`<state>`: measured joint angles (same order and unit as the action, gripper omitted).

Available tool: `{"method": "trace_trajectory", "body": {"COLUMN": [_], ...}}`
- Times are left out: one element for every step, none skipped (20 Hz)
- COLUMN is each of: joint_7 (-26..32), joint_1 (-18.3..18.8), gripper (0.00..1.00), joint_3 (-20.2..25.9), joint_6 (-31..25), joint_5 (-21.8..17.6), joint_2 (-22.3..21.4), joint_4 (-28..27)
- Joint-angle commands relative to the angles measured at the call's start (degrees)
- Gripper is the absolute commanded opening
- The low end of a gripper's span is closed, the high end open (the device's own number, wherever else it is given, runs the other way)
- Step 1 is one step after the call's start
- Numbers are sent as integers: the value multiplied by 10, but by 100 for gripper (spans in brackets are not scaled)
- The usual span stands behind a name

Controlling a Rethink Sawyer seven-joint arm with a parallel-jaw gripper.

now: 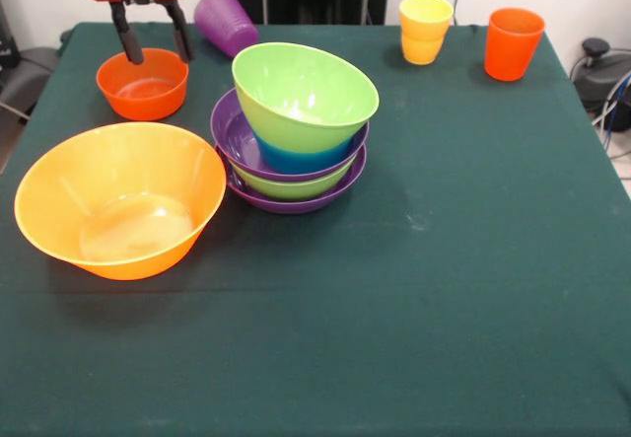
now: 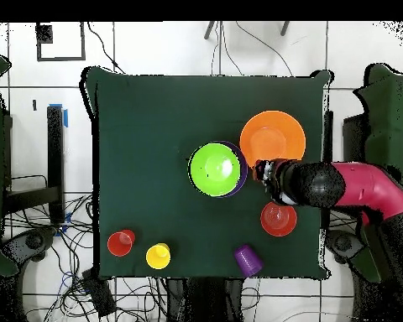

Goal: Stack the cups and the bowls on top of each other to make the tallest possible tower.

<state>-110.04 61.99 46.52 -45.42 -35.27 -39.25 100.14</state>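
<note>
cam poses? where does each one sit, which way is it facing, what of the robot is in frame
Front: across the table, raised and looking down at a slant, facing the robot; shows the open gripper above the small red-orange bowl.
Overhead: above the table, straight down, robot base at the bottom; shows the arm entering from the right.
Shared: the tower, the large yellow-orange bowl, the cups; overhead is turned half round.

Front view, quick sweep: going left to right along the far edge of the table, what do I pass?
Small red-orange bowl with the open pincer above it → purple cup lying on its side → stacked yellow cups → orange-red cup.
</note>
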Motion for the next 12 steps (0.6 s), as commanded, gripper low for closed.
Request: {"method": "trace_trajectory", "body": {"joint_7": [44, 43, 43, 43, 42, 39, 39, 36, 35, 31, 29, 26], "joint_1": [-15, -15, -15, -16, -16, -17, -18, -19, -20, -21, -22, -22], "gripper": [100, 100, 100, 100, 100, 100, 100, 100, 100, 100, 100, 100], "joint_3": [-44, -46, -47, -49, -50, -53, -55, -59, -62, -66, -69, -72], "joint_6": [51, 54, 57, 59, 63, 66, 70, 75, 79, 85, 91, 96], "joint_5": [-57, -59, -61, -62, -64, -67, -69, -72, -73, -76, -78, -80], "joint_2": [40, 42, 46, 49, 52, 54, 56, 57, 61, 64, 67, 69], "joint_4": [44, 44, 43, 41, 41, 41, 42, 44, 45, 47, 48, 50]}}
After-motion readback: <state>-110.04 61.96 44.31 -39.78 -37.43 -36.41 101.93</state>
